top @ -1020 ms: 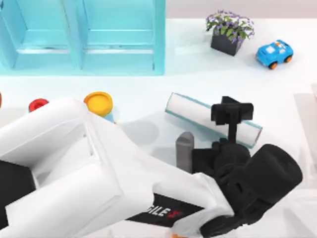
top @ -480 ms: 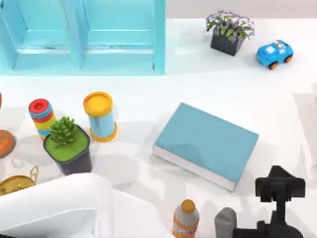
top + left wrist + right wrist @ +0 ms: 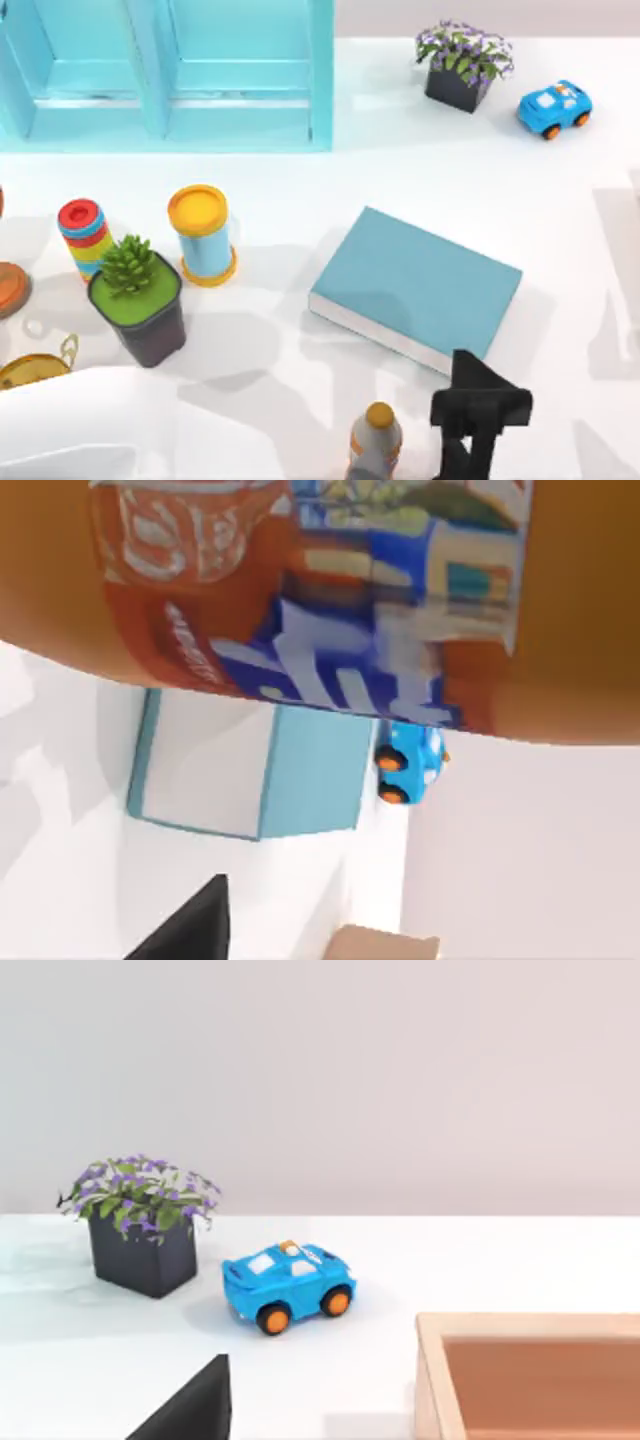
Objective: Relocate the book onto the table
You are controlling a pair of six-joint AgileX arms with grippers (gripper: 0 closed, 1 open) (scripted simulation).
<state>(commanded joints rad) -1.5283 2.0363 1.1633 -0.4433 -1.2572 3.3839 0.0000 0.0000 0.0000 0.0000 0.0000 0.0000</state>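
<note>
The book (image 3: 418,288) is seen lying flat on the table (image 3: 300,185), cover up, right of centre and turned at an angle, with its pale page edge facing the near side. It is well clear of the light-blue shelf (image 3: 165,75) at the far left. No gripper touches it.

A black part of an arm (image 3: 480,415) is seen at the near edge of the top view, its tip hiding the book's near corner; which arm it belongs to cannot be told. A white arm segment (image 3: 60,430) is seen at the near left corner. Only part of each gripper's fingers can be made out, so it cannot be told how far they are open or whether anything is held.

An orange bottle (image 3: 376,438) stands near the front edge, just left of the black part; in the left wrist view its label (image 3: 300,590) is seen very close, with the book (image 3: 250,770) and a blue toy car (image 3: 408,763) beyond.

Left of the book stand a yellow-capped can (image 3: 203,235), a ring stack (image 3: 84,238) and a potted succulent (image 3: 135,300).

At the far right a flower pot (image 3: 462,65) and the car (image 3: 553,107) stand apart from each other. In the right wrist view the pot (image 3: 140,1225), the car (image 3: 288,1285) and a wooden box rim (image 3: 530,1365) are seen.
</note>
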